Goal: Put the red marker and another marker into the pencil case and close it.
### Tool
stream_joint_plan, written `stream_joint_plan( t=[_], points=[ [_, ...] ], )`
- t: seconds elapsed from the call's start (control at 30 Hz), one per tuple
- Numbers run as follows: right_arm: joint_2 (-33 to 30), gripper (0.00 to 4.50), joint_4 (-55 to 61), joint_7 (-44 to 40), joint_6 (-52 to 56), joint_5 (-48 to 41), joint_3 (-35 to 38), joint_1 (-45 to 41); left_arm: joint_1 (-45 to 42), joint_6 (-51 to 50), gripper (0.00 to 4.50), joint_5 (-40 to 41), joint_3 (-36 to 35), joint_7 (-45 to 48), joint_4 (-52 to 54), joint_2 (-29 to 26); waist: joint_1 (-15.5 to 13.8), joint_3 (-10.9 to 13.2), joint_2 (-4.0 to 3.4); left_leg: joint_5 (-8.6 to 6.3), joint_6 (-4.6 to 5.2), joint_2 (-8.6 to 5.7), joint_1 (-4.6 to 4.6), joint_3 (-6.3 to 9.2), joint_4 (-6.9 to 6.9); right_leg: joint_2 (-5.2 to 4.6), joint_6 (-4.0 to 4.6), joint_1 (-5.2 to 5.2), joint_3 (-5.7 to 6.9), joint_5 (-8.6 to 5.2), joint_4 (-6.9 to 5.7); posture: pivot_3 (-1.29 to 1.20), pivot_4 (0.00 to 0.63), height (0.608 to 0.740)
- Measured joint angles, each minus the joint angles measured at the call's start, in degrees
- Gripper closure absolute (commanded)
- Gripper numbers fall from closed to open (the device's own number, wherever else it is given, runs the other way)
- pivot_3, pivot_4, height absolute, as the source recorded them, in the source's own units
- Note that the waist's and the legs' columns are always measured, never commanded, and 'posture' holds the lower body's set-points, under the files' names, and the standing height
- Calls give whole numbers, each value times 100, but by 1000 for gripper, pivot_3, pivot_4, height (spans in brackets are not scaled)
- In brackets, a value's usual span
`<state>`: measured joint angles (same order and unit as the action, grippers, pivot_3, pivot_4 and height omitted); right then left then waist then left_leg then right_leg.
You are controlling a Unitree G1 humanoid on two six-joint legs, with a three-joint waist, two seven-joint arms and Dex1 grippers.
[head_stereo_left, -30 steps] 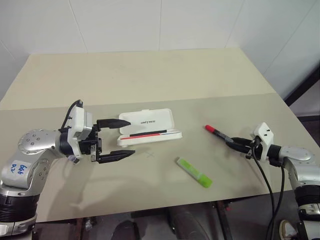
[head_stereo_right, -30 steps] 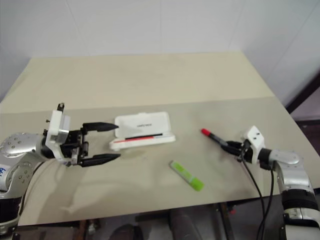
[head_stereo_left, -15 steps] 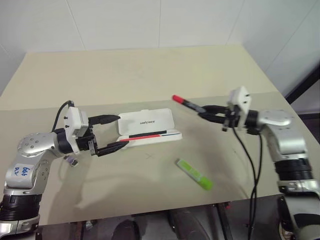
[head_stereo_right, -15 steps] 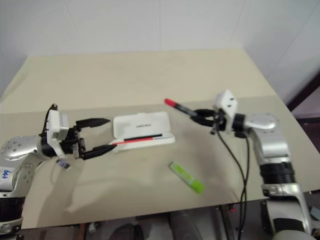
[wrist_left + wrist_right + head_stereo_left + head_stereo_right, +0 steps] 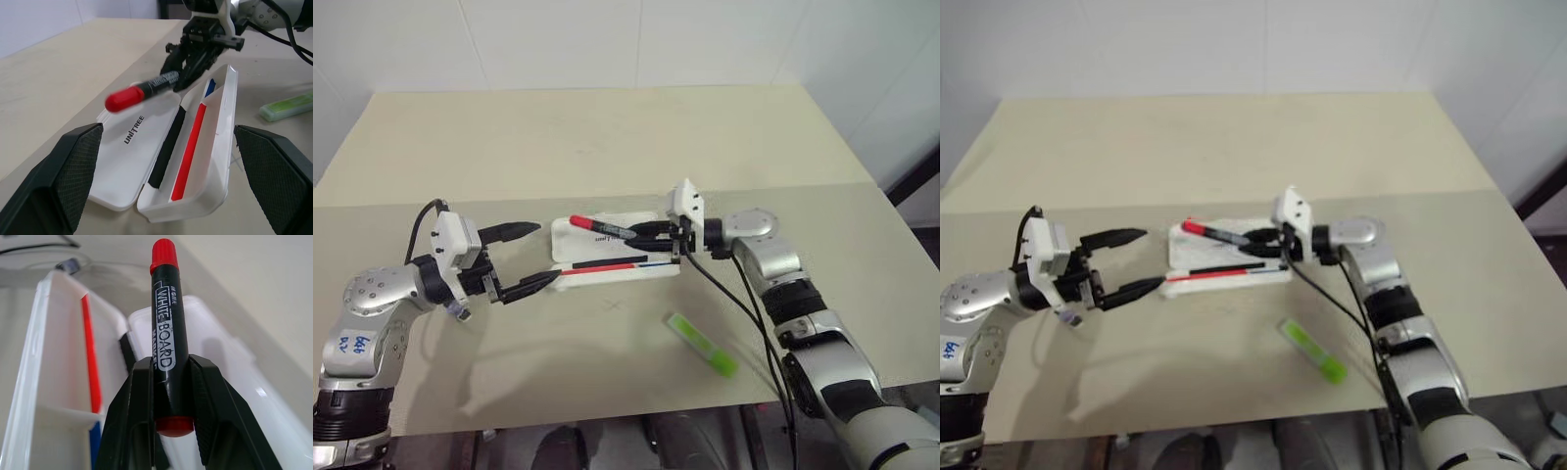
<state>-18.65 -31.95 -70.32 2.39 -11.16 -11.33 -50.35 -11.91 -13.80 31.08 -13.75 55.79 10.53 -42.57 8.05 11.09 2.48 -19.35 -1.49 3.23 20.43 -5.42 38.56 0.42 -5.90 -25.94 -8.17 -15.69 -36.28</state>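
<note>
Status, judged from how things are lying now: neither marker is in the pencil case (image 5: 612, 255) yet; the case is lying open on the table (image 5: 607, 147), its lettered lid folded back on the far side, its tray on the near side; the tray is already holding a thin red stick (image 5: 188, 149), a black stick (image 5: 166, 147) and a blue one (image 5: 209, 88); none of these counts toward the task.

The red marker (image 5: 603, 228) is being held in the air above the open case, over the lid half rather than the tray, cap pointing left; judgement: this is the carry step, with the placing of the first marker into the tray next; the marker looks to be lying roughly along the case's length, so little turning should be needed.

The green highlighter (image 5: 702, 344) is lying on the table near the front edge, right of the case and well apart from it; untouched; left to do: lower and release the red marker, fetch and place the highlighter, fold the lid shut.

Jaws: the right gripper (image 5: 646, 233) is clamped on the red marker's barrel at its tail end, the two black fingers (image 5: 137, 401) pressing on either side of it; the left gripper (image 5: 530, 257) is hovering just beyond the case's left end, jaws standing wide apart, holding nothing and touching nothing as far as I can tell.
</note>
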Motion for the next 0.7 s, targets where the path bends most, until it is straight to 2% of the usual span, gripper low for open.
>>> stream_joint_plan(
  t=[0.53, 0.7],
  points=[
    [-45, 3860, 1248, -202, 414, 88, -373, 1034, 321, 99, 0, -150, -75, -24, 216, -2, 1, 0, 0, -18, 36, -15, -11, 15, 49, -3, 3, 11, 13, -1, -38, 0, 150, 740],
    [-158, 3860, 1283, -202, 361, 197, -407, 1059, 317, 193, 0, -260, 48, 16, 210, -2, 4, 0, 1, -17, 41, -35, -10, 18, 48, -8, 3, 12, 11, -1, -35, 0, 150, 740]
  ],
)
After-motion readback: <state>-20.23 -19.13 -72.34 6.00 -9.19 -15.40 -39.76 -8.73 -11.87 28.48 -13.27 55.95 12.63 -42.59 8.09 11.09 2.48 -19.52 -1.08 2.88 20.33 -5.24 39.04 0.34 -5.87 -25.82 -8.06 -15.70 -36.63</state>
